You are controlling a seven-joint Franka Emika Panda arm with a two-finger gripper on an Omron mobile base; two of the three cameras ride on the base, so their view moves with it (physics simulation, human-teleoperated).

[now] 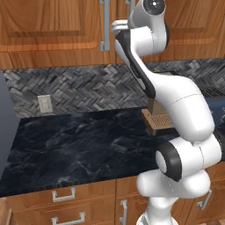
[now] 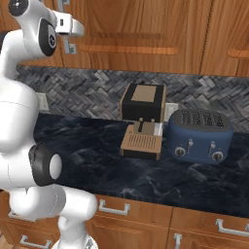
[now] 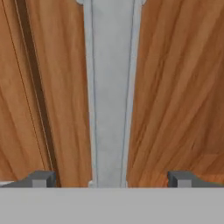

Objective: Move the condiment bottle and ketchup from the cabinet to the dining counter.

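Two panelled doors of the warm-brown wooden cabinet [image 1: 52, 26] span the wall at twelve o'clock, both closed, grain running lengthwise. Below it lies grey herringbone tile, then a black, marble-veined surface [image 1: 74, 145], glossy and flat. On that surface, at three o'clock from the arm, stands a rounded blue toaster [image 2: 200, 135], and beside it a boxy black-and-tan coffee machine [image 2: 142, 119]. One long silver bar handle [image 3: 111, 92], smooth and flat-faced, runs upright on the cabinet door. The pincer [image 3: 111, 180] is spread fully apart, straddling this handle, one tip at nine o'clock, one at three, gripping nothing.
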